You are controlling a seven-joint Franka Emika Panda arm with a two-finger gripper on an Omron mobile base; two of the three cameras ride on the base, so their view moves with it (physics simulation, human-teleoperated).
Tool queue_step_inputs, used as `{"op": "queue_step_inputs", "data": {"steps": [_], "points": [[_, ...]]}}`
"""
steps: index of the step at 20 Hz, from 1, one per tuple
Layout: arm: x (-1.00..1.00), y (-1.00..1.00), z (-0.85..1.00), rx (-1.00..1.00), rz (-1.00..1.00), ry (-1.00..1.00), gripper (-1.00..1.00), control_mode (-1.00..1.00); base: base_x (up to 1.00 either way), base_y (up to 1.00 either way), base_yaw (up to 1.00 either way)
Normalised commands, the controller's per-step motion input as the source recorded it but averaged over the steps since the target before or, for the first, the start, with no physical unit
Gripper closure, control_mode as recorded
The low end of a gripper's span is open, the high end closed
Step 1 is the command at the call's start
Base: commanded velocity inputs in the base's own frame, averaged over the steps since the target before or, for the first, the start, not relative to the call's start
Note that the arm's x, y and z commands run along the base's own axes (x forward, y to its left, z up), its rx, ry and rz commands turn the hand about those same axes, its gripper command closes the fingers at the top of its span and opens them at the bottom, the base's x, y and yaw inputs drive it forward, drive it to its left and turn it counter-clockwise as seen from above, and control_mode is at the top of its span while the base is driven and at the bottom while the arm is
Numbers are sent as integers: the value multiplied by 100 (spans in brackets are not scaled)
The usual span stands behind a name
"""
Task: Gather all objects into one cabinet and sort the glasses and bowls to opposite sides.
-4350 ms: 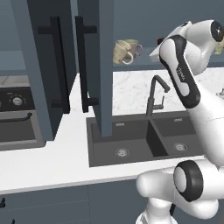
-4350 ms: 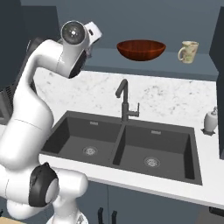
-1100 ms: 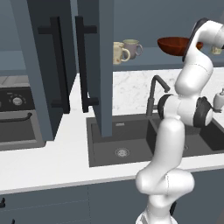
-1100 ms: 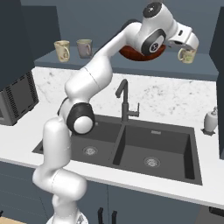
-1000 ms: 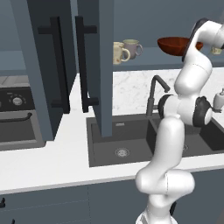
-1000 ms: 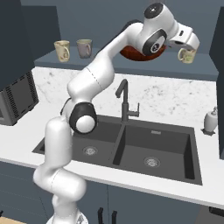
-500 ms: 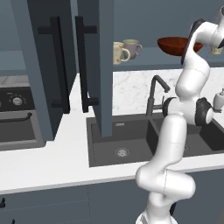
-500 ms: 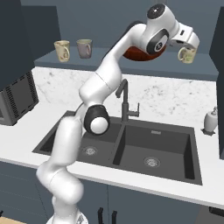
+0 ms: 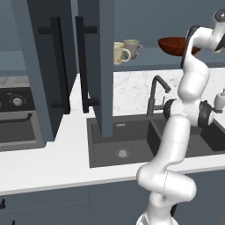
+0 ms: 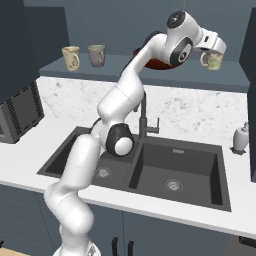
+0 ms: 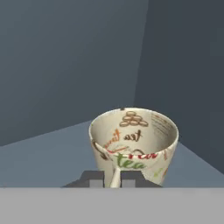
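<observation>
Robot fingers (image 11: 114, 180) clamped on the handle of a printed tea mug (image 11: 134, 142) at six o'clock (standing on the cabinet shelf (image 11: 52, 148)); best lifted straight up, kept level

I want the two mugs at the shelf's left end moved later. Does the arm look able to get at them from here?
Probably yes: the two mugs stand on the open shelf, nothing before them. But the gripper is shut on the printed mug.
</observation>
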Motion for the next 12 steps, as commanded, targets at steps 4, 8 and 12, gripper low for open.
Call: {"op": "queue_step_inputs", "data": {"steps": [4, 8, 12], "points": [[33, -4, -7, -12, 0, 2, 100, -100, 0, 0, 0], [22, -19, 33, -5, 1, 7, 100, -100, 0, 0, 0], [-18, -52, 89, -9, 6, 6, 100, -100, 0, 0, 0]]}}
